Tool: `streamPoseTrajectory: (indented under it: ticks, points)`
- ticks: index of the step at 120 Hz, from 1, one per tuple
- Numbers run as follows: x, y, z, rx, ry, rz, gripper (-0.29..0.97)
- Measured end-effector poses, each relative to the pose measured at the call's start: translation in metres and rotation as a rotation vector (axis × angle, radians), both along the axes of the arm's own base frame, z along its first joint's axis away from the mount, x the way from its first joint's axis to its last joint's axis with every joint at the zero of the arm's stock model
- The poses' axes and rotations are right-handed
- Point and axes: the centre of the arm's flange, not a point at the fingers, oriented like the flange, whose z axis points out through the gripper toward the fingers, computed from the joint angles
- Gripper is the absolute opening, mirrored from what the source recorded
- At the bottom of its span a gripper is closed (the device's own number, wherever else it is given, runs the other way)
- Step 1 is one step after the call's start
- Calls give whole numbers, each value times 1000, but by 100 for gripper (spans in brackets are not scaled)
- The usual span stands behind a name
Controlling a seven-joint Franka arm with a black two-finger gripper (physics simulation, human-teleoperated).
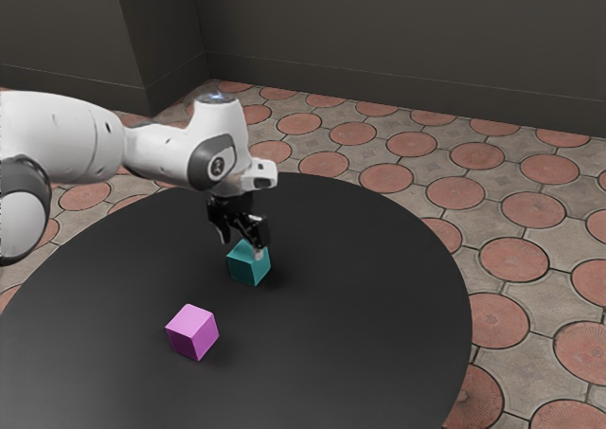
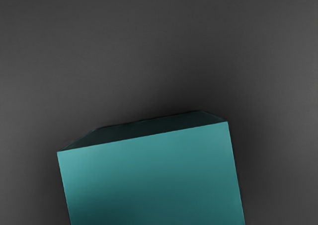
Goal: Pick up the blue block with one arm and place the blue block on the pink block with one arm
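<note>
While the blue block [image 1: 250, 266] sits on the round black table [image 1: 379, 287], roughly mid-table, the gripper [image 1: 246, 241] is right down on top of it, its black tip reaching over the block's upper edges. The block reads more teal than blue. In the ext. view one corner is turned toward the camera, and a soft shadow lies tight against its base, so it looks to be resting on the table. Whether the gripper has actually closed on the block or just stands around it, can't tell: the contact pts are hidden by the gripper's own body and the block's top. In the wrist view the blue block [image 2: 149, 180] is large and just under the hand, w/ its top face lit and a thin dark side face showing along its far edge. The dark table [image 2: 159, 46] lies beyond it.

The pink block [image 1: 192, 331] lies on the same table, nearer the camera and toward the exterior view's left of the blue one. The two are apart, w/ bare table between them. It's also turned corner-on, w/ its top face open to view.

The arm [image 1: 85, 154] is white and comes in from the exterior view's left, w/ the wrist bent down over the blue block. Around the table is a floor [image 1: 492, 192] of round reddish tiles, w/ dark walls [image 1: 379, 22] behind.
</note>
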Motion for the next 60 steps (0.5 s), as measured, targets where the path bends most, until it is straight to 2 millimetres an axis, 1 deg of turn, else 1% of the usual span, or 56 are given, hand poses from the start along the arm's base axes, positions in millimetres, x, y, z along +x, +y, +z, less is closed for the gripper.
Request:
streamPoseTrajectory:
  ticks: [20,60]
  points:
    - [0,0,-4,-1,5,-7,68]
    - [9,3,-28,-2,25,-11,68]
